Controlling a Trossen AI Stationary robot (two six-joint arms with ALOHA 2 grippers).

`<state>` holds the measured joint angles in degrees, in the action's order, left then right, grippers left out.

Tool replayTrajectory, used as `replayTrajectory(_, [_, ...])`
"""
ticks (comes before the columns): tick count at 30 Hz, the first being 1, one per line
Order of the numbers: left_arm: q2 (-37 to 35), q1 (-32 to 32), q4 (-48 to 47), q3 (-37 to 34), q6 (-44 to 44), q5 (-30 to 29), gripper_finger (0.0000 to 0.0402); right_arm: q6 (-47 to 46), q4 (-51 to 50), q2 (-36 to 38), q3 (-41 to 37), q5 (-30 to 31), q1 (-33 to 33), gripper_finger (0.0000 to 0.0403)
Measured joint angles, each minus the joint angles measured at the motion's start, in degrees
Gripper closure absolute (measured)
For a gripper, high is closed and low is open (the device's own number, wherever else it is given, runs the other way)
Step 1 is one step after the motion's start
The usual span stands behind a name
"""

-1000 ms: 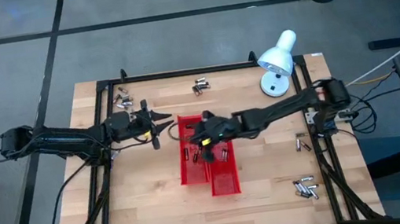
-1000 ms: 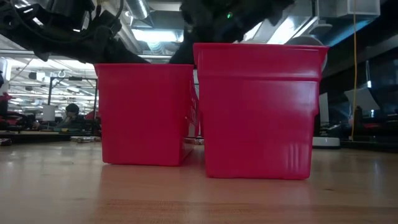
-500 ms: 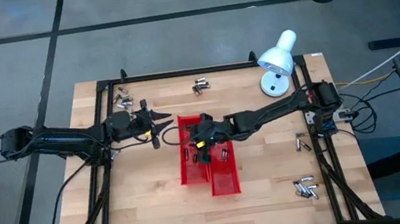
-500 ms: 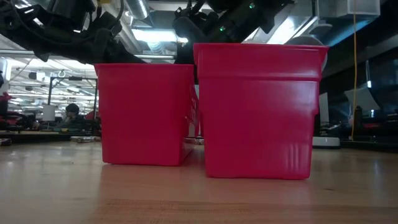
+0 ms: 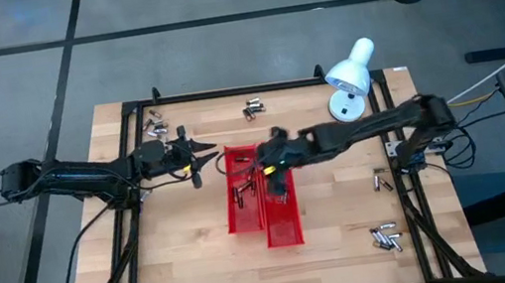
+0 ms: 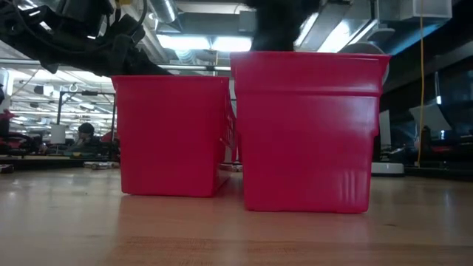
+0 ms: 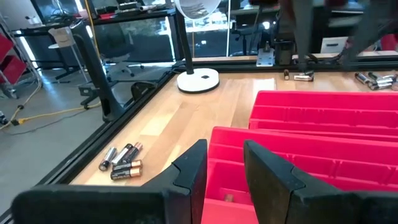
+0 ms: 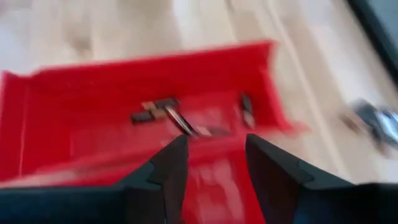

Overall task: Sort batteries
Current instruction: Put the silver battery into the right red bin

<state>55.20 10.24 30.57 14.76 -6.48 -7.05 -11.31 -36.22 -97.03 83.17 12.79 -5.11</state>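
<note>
From above, I see two red trays [image 5: 264,210] side by side holding some batteries [image 5: 241,192]; my right gripper [image 5: 275,154] hangs over them. My left gripper [image 7: 222,168] waits open beside the trays. In its wrist view, my right gripper's fingers [image 8: 166,167] are apart, empty.

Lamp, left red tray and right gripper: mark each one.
lamp [image 5: 350,69]: high view, on its white shade.
left red tray [image 5: 234,219]: high view, on its near wall.
right gripper [image 8: 211,163]: right wrist view, midway between open fingertips.

Batteries [image 8: 166,113] in tray [image 8: 74,118] blurred, count unclear.
</note>
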Motion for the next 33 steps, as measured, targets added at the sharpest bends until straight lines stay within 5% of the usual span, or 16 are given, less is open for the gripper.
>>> replayTrajectory(7, [0.02,0.00,-0.02,0.00,-0.50,0.00,0.0306,-14.14,-23.84,11.92,-0.74,7.95,-4.35,0.0240])
replayTrajectory(13, [0.02,0.00,0.19,0.00,-1.03,0.00,0.0306,-29.28,-33.57,16.41,-8.06,8.24,-8.96,0.0240])
replayTrajectory(17, [0.02,0.00,0.55,0.00,-0.81,0.00,0.0306,-36.11,-37.66,16.63,-14.97,3.11,-11.20,0.0240])
replayTrajectory(24, [0.02,0.00,0.39,0.00,-0.12,0.00,0.0306,-39.77,-38.86,16.66,-28.49,-15.00,-11.43,0.0240])
replayTrajectory(33, [0.02,0.00,0.33,0.00,0.04,0.00,0.0306,-46.36,-38.81,16.66,-38.33,-26.41,-11.43,0.0240])
